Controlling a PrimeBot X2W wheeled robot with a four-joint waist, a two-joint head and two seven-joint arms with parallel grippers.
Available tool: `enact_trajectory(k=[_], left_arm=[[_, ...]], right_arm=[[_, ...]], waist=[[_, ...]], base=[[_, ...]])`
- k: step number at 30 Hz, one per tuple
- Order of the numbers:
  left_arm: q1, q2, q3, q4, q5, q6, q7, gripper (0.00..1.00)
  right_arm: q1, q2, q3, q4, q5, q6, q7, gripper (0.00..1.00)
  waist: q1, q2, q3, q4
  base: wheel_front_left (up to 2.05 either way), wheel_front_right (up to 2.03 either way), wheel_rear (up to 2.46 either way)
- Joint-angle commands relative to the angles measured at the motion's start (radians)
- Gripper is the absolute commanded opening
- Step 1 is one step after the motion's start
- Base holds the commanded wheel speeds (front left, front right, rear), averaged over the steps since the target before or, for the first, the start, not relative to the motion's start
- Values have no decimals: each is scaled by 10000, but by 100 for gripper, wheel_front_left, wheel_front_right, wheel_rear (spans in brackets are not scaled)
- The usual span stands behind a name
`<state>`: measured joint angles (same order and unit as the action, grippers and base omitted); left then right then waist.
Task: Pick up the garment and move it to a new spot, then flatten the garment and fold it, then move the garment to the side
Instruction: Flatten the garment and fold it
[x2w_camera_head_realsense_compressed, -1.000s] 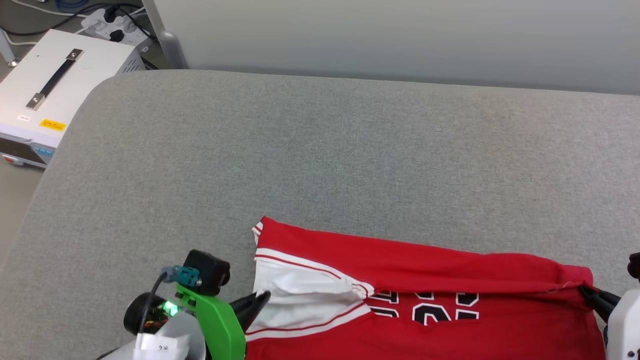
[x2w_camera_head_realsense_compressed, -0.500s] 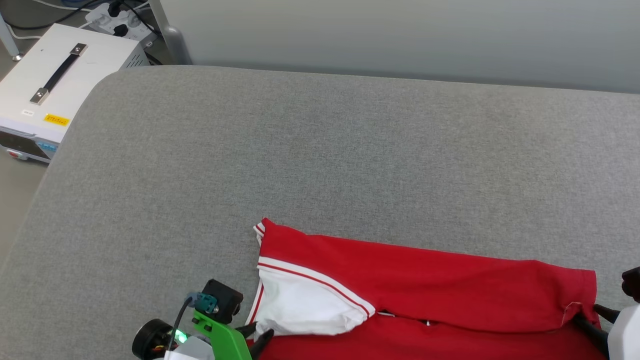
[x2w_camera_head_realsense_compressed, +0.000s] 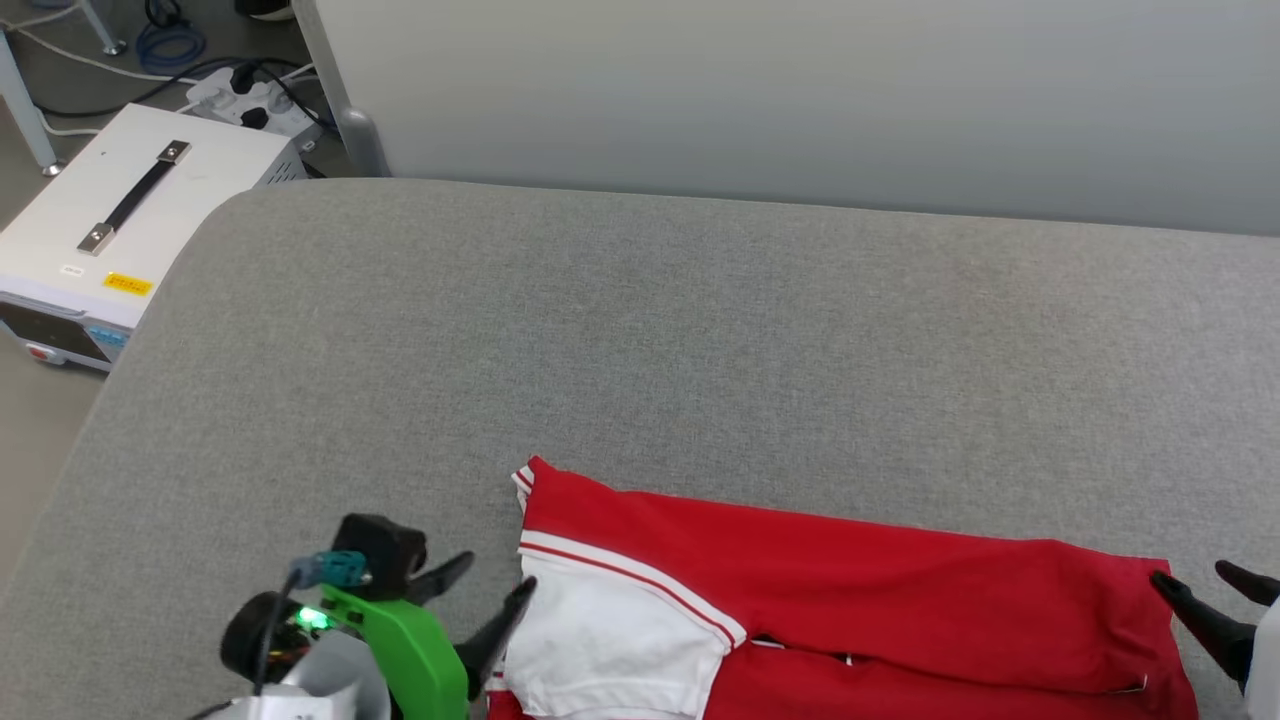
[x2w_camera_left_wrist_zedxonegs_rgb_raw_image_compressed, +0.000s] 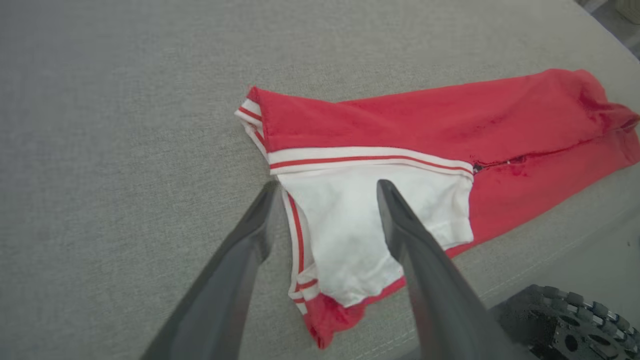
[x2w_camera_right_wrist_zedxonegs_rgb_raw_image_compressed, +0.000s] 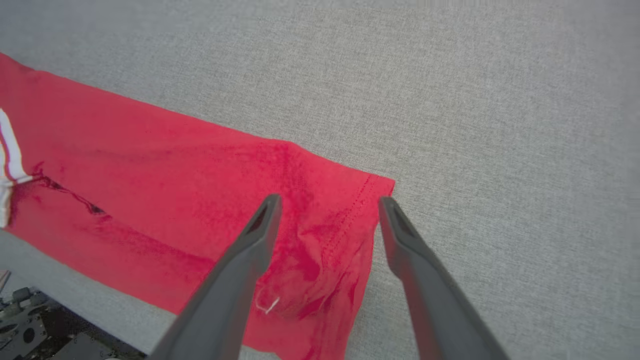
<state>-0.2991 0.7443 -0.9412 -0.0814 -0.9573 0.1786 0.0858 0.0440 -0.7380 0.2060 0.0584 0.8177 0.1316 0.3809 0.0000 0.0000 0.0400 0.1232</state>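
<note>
You are looking at the garment (x2w_camera_head_realsense_compressed: 900, 610) lying folded into a long red band along the near edge of the grey padded bench (x2w_camera_head_realsense_compressed: 640, 330), running from about the middle toward its right end. The bottom of the head view is cutting off the garment's near side, so you are not seeing how far it reaches there. Its lettering is tucking out of sight inside the fold; only a dark sliver (x2w_camera_left_wrist_zedxonegs_rgb_raw_image_compressed: 492, 162) is peeking out at the seam.

The left gripper (x2w_camera_head_realsense_compressed: 500, 570) is standing released, one finger over bare bench and the other over the white sleeve (x2w_camera_left_wrist_zedxonegs_rgb_raw_image_compressed: 350, 215); you cannot tell whether either tip is touching. The right gripper (x2w_camera_head_realsense_compressed: 1190, 573) is also standing spread and grasping nothing, its fingers straddling the rumpled hem corner (x2w_camera_right_wrist_zedxonegs_rgb_raw_image_compressed: 350, 220), while its body is running off the head view's right edge.

Beyond the bench's far left corner, a white box (x2w_camera_head_realsense_compressed: 130, 230) with a black handle is sitting on the floor.
</note>
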Motion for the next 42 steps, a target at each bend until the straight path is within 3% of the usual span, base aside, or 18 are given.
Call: enact_trajectory(k=[1, 7, 11, 16, 21, 27, 33, 42], left_arm=[[180, 225, 194, -147, 69, 207, -158, 100], [355, 320, 1494, -765, -68, 1252, -1680, 100], [520, 5, 2078, -638, 267, 1513, -3033, 100], [889, -784, 3223, -455, 1115, 1722, -3461, 100], [1751, -1782, 4750, -362, 2422, 1104, -3472, 100], [2037, -2579, 5611, -145, 3270, 141, -3474, 100], [2035, -3039, 6157, 49, 3815, -412, -3474, 100], [2030, -3414, 6583, 306, 4333, -873, -3475, 100]], right_arm=[[166, 164, -271, -103, 7, -9, 122, 100], [527, 1134, -1799, -77, -689, -9, 880, 100], [748, 2078, -2665, 108, -1324, -9, 1536, 100], [842, 3121, -3354, 188, -1822, -9, 2144, 100], [697, 3670, -3739, 424, -2121, -9, 2430, 100], [479, 3755, -3890, 1184, -2371, -9, 2466, 100], [234, 3823, -3526, 1887, -1974, -9, 2542, 100], [124, 4047, -2656, 2437, -1132, -9, 2758, 100]], waist=[[0, 0, -122, -30], [0, 0, -173, -23], [0, 0, -84, -19], [0, 0, 86, -3], [0, 0, 288, 15], [0, 0, 565, 174], [0, 0, 853, 268], [0, 0, 922, 317]], base=[[0, 0, 0], [0, 0, 0], [0, 0, 0], [0, 0, 0], [0, 0, 0], [0, 0, 0], [0, 0, 0], [0, 0, 0]])
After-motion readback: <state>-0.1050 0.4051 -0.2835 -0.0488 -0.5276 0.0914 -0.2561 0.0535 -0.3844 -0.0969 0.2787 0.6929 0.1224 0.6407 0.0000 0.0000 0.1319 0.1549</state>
